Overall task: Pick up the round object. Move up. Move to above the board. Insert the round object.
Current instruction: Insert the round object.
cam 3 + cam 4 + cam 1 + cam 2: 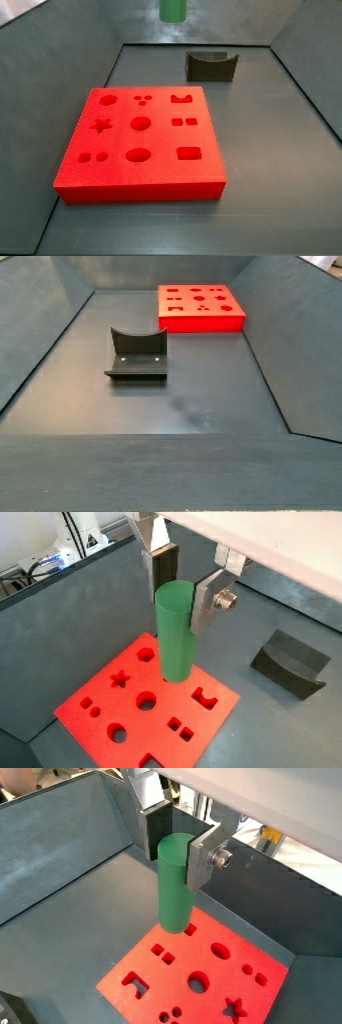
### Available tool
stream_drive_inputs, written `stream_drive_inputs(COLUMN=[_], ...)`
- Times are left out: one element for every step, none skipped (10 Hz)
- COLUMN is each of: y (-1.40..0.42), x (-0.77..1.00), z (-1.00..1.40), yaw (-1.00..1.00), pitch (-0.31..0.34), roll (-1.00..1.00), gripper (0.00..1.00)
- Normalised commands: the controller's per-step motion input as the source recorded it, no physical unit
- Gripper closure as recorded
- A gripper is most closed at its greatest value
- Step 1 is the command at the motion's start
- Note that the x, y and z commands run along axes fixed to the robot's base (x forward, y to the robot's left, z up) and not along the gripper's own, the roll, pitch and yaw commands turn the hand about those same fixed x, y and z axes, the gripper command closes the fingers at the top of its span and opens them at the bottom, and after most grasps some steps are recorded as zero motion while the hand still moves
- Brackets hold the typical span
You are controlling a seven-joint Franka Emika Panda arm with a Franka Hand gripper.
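While above the board point(147, 707), jaws of the gripper point(185, 594) pinching the round object point(175, 632).

Gripper point(181, 840) fingers point(206, 856) clamp the upright green peg point(174, 883) above the red board point(201, 978)

The green peg point(174, 630) hangs upright, clamped near its top between the fingers of the gripper point(185, 574), high above the red board point(100, 727); in a side view only its lower end point(173, 11) shows. The board point(139, 175) lies flat on the floor, its top cut with round, star, square and oval holes.
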Motion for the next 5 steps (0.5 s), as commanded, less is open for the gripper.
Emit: stream_drive_inputs(y=[0.0,0.0,0.0,0.02,0.04], x=[0.13,0.14,0.08,0.0,-0.01], z=[-0.04,-0.02,0.0,0.0,-1.0], yaw=[-0.04,-0.03,-0.03,0.0,0.03], pitch=[0.033,0.031,0.03,0.0,-0.12], roll=[-0.02,-0.01,0.0,0.0,0.04], gripper=[1.0,1.0,1.0,1.0,1.0])
